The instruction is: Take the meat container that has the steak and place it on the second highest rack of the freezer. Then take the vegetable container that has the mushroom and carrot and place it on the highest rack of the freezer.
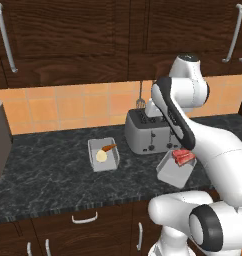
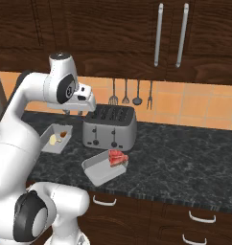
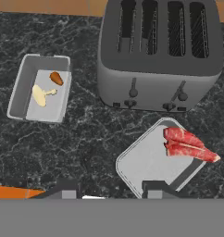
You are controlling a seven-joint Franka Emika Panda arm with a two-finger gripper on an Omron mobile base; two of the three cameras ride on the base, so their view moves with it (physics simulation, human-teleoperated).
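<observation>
Meat tray point(image 3: 153, 162): nearest thing in the hand view, on the counter point(image 3: 86, 134) in front of the toaster point(image 3: 160, 53), turned at an angle to it; its near edge lies just past the fingertips point(image 3: 153, 189).
Steak point(image 3: 188, 144): red slab at the tray's end nearest the toaster, reaching the rim there.
Jaws: apart, hanging above the meat tray's near edge with nothing between them; whether they touch the rim I cannot tell.
Vegetable tray point(image 3: 40, 88): on the counter, left of the toaster in the hand view, well apart from the meat tray.
Mushroom point(image 3: 40, 95): pale lump lying flat in the vegetable tray.
Carrot point(image 3: 56, 77): orange piece just beside the mushroom, toward the tray's back end.
Toaster: grey, four slots, standing between the trays and the tiled wall point(image 2: 194, 103).
Utensils point(image 2: 130, 93): hanging on the wall behind the toaster.
Arm point(image 1: 180, 107): bent over the toaster, hiding part of it in the left base view.
</observation>
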